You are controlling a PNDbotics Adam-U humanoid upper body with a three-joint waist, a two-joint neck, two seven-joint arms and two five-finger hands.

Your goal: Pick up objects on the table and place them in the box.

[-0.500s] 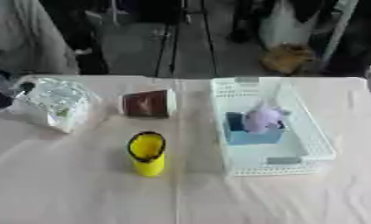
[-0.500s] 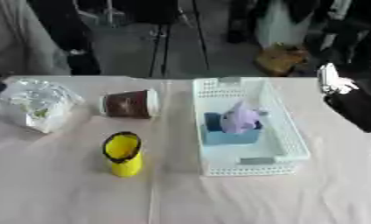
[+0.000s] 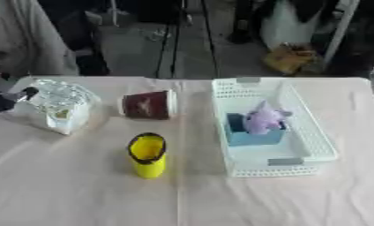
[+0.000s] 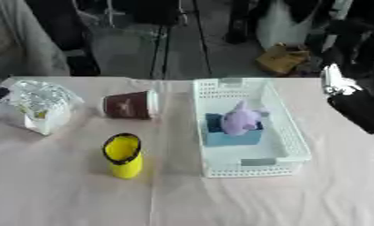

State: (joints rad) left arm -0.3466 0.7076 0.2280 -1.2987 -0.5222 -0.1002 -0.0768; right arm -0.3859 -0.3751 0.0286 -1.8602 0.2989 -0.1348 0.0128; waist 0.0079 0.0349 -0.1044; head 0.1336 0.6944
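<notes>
A white basket [image 3: 323,150] stands right of centre, holding a blue block [image 3: 248,134] with a purple plush toy [image 3: 263,118] on it. On the cloth a yellow cup with a black rim [image 3: 147,155] stands upright. Behind it a brown paper cup [image 3: 147,105] lies on its side. At the far left lies a silver crinkled bag [image 3: 60,105]. My left hand [image 3: 3,101] shows as a dark shape at the left edge, against that bag. My right hand [image 4: 358,109], black below a silver joint, hangs at the right edge beside the basket, holding nothing that I can see.
A pale cloth covers the table [image 3: 82,194]. Beyond the far edge are a person's grey sleeve [image 3: 24,39], dark stand legs [image 3: 174,35] and a brown bag [image 3: 294,57] on the floor.
</notes>
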